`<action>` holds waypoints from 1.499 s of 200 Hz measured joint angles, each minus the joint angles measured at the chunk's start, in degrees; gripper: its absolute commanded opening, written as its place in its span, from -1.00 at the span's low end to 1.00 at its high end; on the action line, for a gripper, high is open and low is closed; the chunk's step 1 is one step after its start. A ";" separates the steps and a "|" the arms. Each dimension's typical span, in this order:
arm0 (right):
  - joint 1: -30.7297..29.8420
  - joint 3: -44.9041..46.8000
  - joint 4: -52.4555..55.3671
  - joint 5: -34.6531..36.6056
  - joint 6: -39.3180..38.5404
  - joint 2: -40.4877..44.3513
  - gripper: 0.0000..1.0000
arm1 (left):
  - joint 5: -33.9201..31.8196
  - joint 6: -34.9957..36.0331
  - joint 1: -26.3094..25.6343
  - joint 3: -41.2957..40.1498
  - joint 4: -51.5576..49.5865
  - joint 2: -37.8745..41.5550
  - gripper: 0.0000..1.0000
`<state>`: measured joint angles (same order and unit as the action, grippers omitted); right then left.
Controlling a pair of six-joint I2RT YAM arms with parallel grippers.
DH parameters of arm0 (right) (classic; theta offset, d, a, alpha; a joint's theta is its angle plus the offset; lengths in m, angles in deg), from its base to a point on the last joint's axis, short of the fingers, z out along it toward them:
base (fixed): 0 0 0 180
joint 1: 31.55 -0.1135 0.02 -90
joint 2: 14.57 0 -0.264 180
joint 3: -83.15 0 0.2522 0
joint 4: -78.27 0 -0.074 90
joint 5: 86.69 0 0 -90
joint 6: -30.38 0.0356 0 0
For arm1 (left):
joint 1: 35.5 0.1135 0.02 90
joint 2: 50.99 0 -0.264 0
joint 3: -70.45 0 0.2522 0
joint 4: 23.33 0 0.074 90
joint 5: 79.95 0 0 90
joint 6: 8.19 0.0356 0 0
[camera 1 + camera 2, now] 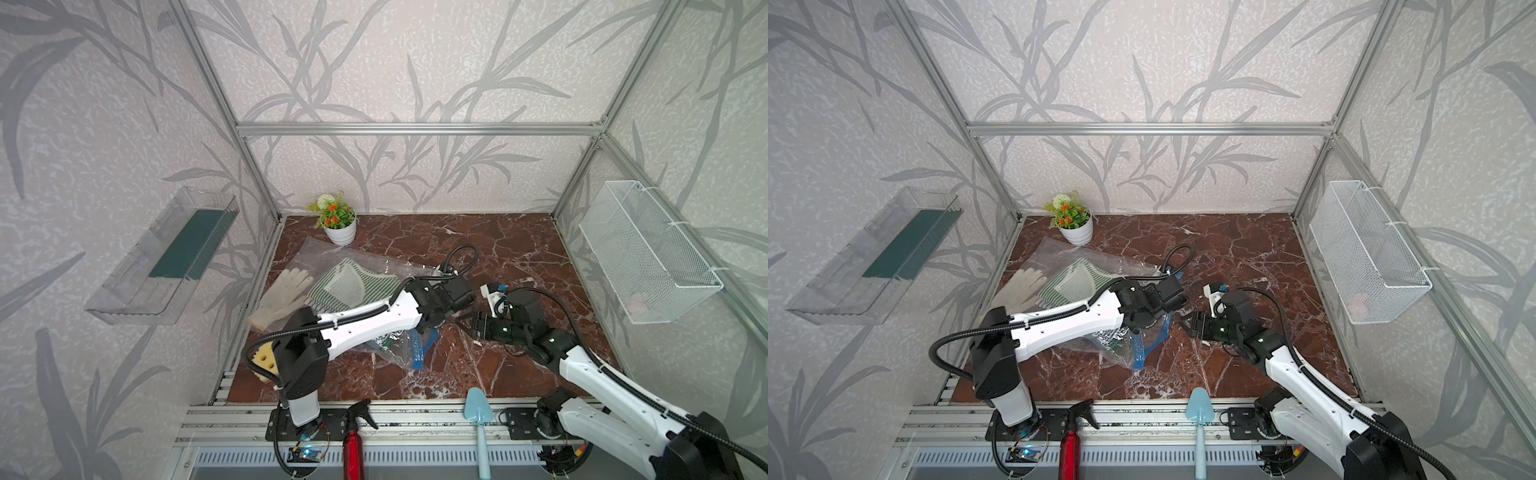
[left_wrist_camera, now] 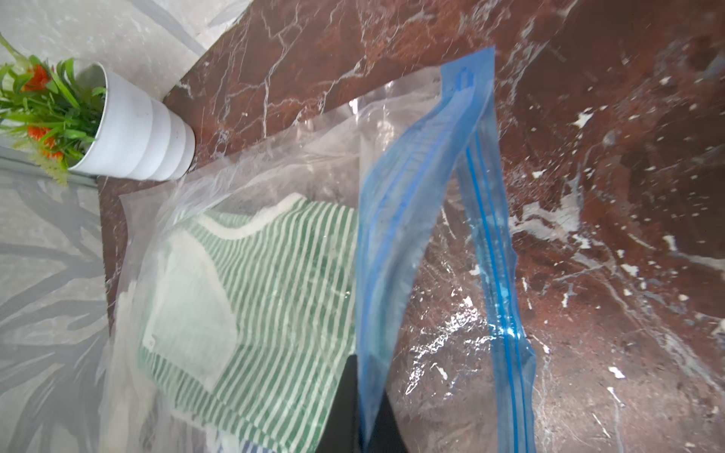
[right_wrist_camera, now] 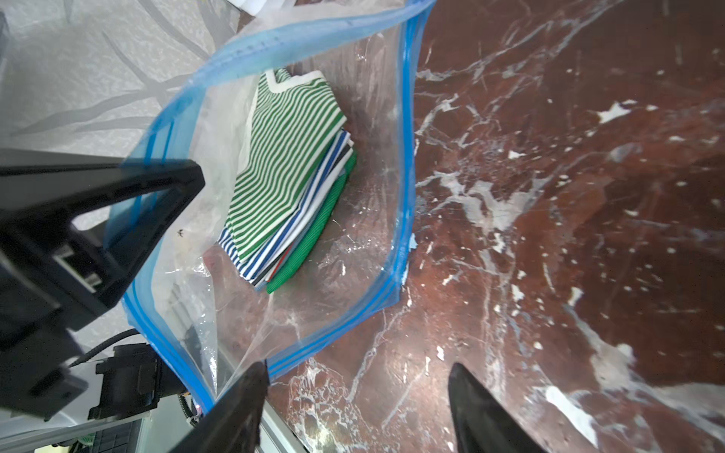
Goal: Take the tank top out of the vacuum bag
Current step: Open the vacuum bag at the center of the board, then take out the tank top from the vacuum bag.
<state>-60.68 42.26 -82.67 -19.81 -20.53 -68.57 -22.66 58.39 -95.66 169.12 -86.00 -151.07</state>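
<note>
The vacuum bag [image 1: 322,255] [image 1: 1059,255] lies on the marble table, clear plastic with a blue zip strip [image 2: 396,196] at its mouth. The mouth stands open. Inside lies the tank top [image 3: 282,157] [image 2: 266,274] [image 1: 353,282], folded, green-and-white striped, on top of other folded striped clothes. My left gripper [image 2: 365,415] [image 3: 192,176] is shut on the upper lip of the blue strip and holds it up. My right gripper [image 3: 359,372] [image 1: 469,328] is open just outside the mouth, one finger [image 3: 251,384] at the lower blue lip [image 3: 353,317].
A white pot with a plant [image 1: 338,226] stands at the back left. White gloves [image 1: 282,299] and a yellow sponge [image 1: 266,359] lie by the left edge. A red spray bottle [image 1: 353,440] and a blue trowel [image 1: 478,411] rest on the front rail. A wire basket [image 1: 648,257] hangs on the right wall.
</note>
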 measured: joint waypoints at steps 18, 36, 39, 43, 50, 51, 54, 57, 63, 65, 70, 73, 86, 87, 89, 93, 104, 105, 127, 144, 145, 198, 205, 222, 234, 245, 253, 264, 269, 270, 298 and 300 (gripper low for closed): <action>-2.60 0.66 -3.45 1.31 2.08 -1.81 0.32 | 2.40 2.38 1.27 -1.81 2.69 2.23 -1.00; -4.90 0.74 -6.88 2.78 3.85 -4.74 0.19 | 4.55 4.90 2.34 -3.63 5.07 3.89 -1.00; -5.33 0.74 -7.45 2.97 3.96 -5.33 0.18 | 4.83 5.42 2.51 -3.87 5.35 4.20 -1.00; -5.81 0.74 -8.15 3.34 4.20 -5.97 0.16 | 5.14 5.81 2.69 -4.11 5.70 4.44 -1.00; -6.75 0.74 -9.55 3.80 4.72 -7.28 0.15 | 5.84 6.99 3.13 -4.50 6.36 5.11 -1.00; -6.91 0.74 -9.77 3.85 4.70 -7.52 0.15 | 5.92 7.13 3.21 -4.55 6.43 5.20 -1.00; -7.28 0.72 -10.25 4.11 4.90 -8.02 0.15 | 6.16 7.48 3.43 -4.66 6.67 5.42 -1.00; -7.61 0.72 -10.80 4.28 5.07 -8.66 0.14 | 6.36 7.93 3.63 -4.72 6.93 5.64 -1.00; -8.37 0.70 -11.76 4.70 5.33 -9.84 0.13 | 6.82 8.63 4.04 -4.83 7.50 6.10 -1.00; -8.55 0.68 -12.00 4.79 5.40 -10.16 0.12 | 6.99 8.96 4.24 -4.83 7.67 6.27 -1.00; -9.11 0.61 -12.83 5.03 5.60 -11.21 0.10 | 7.39 9.46 4.61 -4.87 8.09 6.58 -1.00; -9.42 0.57 -13.33 5.16 5.62 -11.89 0.10 | 7.63 9.77 4.90 -4.94 8.46 6.82 -1.00; -10.16 0.17 -14.91 5.20 6.21 -14.49 0.09 | 8.94 11.02 5.86 -5.31 9.70 7.91 -1.00; -10.21 0.13 -14.99 5.18 6.23 -14.62 0.09 | 9.16 11.08 5.99 -5.38 9.84 8.07 -1.00; -10.34 0.04 -15.28 5.18 6.38 -15.06 0.08 | 9.29 11.19 6.10 -5.46 9.99 8.20 -1.00; -10.49 -0.15 -15.72 5.18 6.45 -15.78 0.08 | 9.88 11.65 6.45 -5.68 10.36 8.63 -1.00; -11.08 -0.79 -16.81 5.18 6.82 -17.73 0.08 | 11.32 12.72 7.10 -5.97 10.91 9.46 -1.00; -11.15 -0.85 -16.87 5.18 6.80 -17.86 0.08 | 11.39 12.85 7.15 -5.97 10.93 9.51 -1.00; -12.55 -2.99 -18.27 5.66 6.84 -21.07 0.06 | 13.86 15.10 8.17 -6.01 11.91 9.92 -1.00; -13.88 -4.83 -19.34 5.90 6.82 -23.19 0.02 | 16.02 16.57 8.39 -6.10 12.11 9.92 -1.00; -13.99 -4.98 -19.47 5.92 6.80 -23.39 0.02 | 16.17 16.72 8.39 -6.10 12.11 9.92 -1.00; -16.85 -8.81 -23.61 5.88 6.84 -31.43 -0.10 | 19.45 19.58 9.25 -6.25 12.33 9.92 -1.00; -17.11 -9.46 -23.82 5.66 6.82 -32.61 -0.10 | 19.71 19.80 9.29 -6.40 12.57 9.92 -1.00; -17.38 -10.71 -23.91 5.40 6.86 -34.23 -0.10 | 20.35 20.26 9.33 -6.91 12.98 9.99 -1.00; -17.40 -11.78 -23.96 5.03 6.95 -34.93 -0.09 | 20.79 20.52 9.40 -7.85 13.86 10.45 -1.00; -17.40 -12.94 -23.98 4.98 6.99 -35.50 -0.10 | 21.11 20.79 9.40 -9.07 14.51 11.34 -1.00; -17.40 -13.84 -23.96 4.94 6.99 -35.93 -0.10 | 21.27 20.87 9.40 -9.99 15.10 12.22 -1.00; -17.40 -15.15 -23.87 4.76 7.02 -36.65 -0.10 | 21.33 20.90 9.40 -10.71 15.58 13.25 -1.00; -17.40 -15.61 -23.89 4.66 7.13 -36.98 -0.12 | 21.42 20.90 9.40 -10.86 15.78 13.66 -1.00; -17.40 -15.67 -23.89 4.66 7.15 -37.07 -0.11 | 21.42 20.90 9.40 -10.88 15.82 13.73 -1.00; -17.40 -17.25 -24.50 4.61 8.13 -39.60 -0.15 | 22.16 20.85 9.53 -10.95 16.65 14.82 -1.00; -17.40 -17.27 -24.55 4.59 8.20 -39.78 -0.15 | 22.23 20.85 9.55 -10.95 16.68 14.82 -1.00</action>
<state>-78.07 24.99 -107.22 -15.22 -12.33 -108.35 -0.43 79.24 -86.11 158.17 -69.32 -136.25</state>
